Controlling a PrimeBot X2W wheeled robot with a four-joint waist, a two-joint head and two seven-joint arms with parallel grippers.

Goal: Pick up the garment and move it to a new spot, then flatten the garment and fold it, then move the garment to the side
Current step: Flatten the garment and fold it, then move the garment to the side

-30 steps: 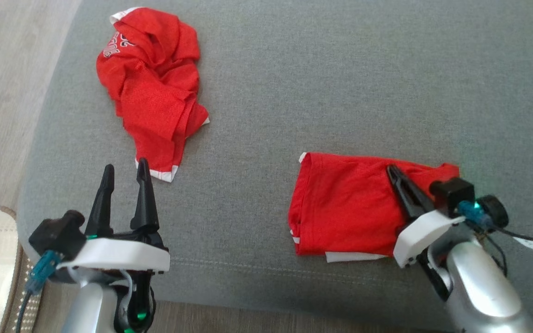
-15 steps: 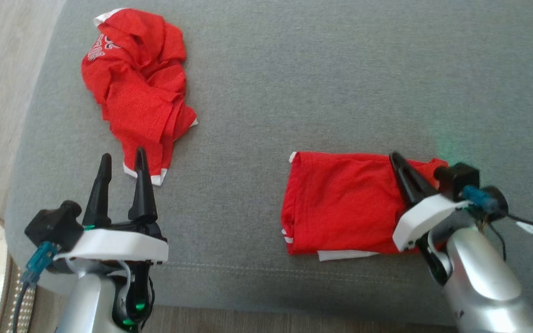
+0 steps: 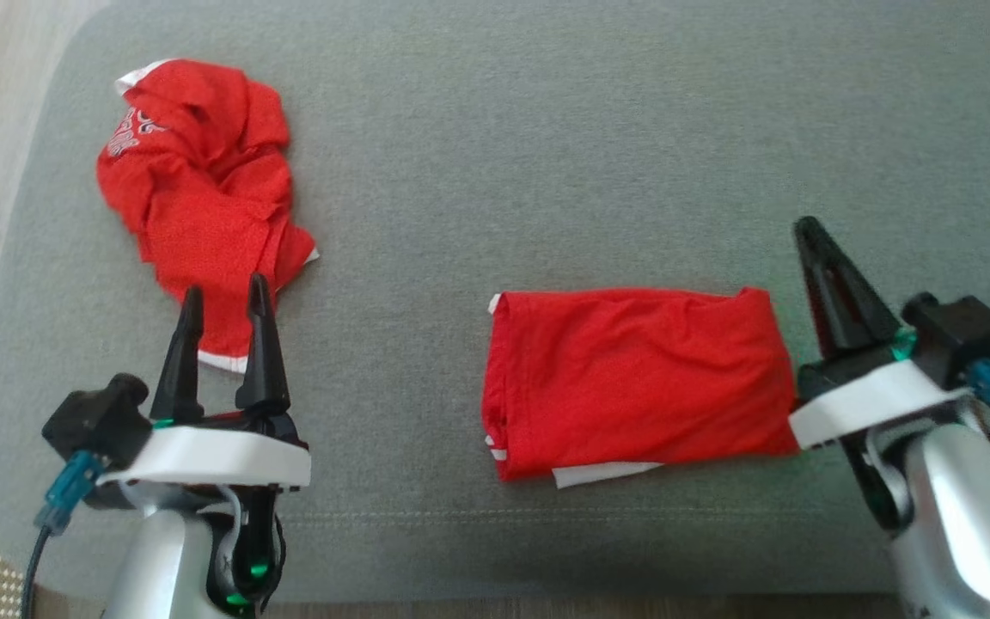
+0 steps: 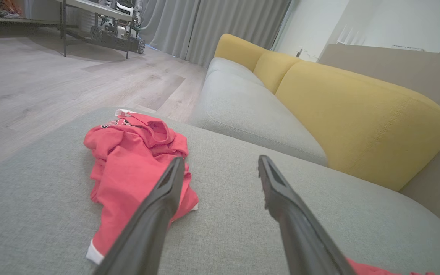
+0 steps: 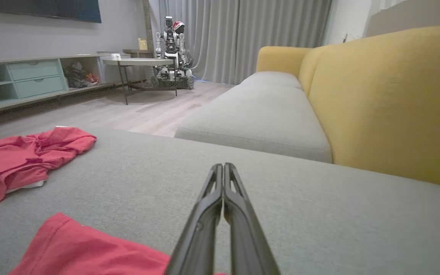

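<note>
Garment (image 3: 632, 383) lies folded, long axis running left-right.

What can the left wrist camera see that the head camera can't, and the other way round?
The left wrist view adds the yellow fabric sofa backrest and long grey curtains. The head view adds the right end effector, shut, and the whole folded red garment, just a sliver at the wrist view's edge. Both share the crumpled red shirt with white trim, the grey fabric sofa seat and the open left end effector.
</note>
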